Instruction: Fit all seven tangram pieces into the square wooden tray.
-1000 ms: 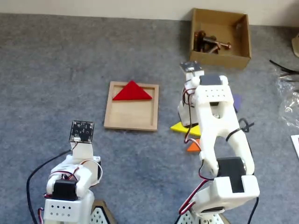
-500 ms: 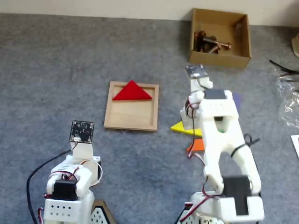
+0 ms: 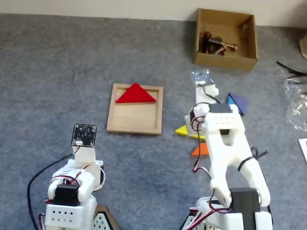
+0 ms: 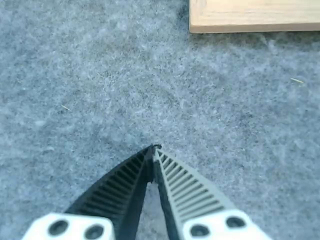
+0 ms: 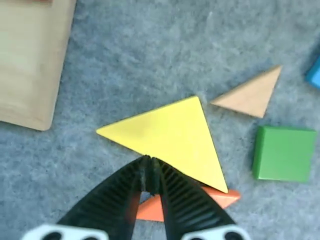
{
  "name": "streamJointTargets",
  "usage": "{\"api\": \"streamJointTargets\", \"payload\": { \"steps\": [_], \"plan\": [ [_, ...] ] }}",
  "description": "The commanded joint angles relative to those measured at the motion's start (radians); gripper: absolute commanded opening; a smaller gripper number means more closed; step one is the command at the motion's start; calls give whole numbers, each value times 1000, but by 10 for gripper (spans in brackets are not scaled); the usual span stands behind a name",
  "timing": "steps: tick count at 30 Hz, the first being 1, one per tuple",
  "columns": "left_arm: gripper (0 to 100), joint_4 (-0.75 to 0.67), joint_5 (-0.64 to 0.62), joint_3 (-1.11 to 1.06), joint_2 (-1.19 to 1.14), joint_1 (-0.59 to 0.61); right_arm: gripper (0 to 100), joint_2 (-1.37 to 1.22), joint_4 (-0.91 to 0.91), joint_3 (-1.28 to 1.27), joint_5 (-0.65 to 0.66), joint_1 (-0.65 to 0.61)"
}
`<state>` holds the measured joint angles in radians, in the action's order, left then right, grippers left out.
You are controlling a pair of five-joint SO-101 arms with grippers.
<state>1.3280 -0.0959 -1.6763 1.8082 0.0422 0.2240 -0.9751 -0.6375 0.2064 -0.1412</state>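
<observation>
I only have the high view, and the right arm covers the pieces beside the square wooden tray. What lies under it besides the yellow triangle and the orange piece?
Observer: A green square block lies beside the yellow triangle, apart from it.
Operator: Anything else hidden there?
Observer: A small plain wooden triangle, just off the yellow triangle's corner, not touching.
Operator: Is the right gripper open?
Observer: No, shut, its tips at the yellow triangle's edge.

Grey felt table, wooden tray, cardboard box, yellow triangle, orange piece, green square, tan triangle
</observation>
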Motion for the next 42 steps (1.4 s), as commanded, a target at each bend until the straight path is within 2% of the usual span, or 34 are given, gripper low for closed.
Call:
{"api": "streamJointTargets", "payload": {
  "steps": [1,42],
  "plan": [
    [5,-3,-6,-19,7,-16,6,-12,16,15,-8,16],
    [5,-3,-6,-19,7,-16,6,-44,16,16,-8,15]
  ]
}}
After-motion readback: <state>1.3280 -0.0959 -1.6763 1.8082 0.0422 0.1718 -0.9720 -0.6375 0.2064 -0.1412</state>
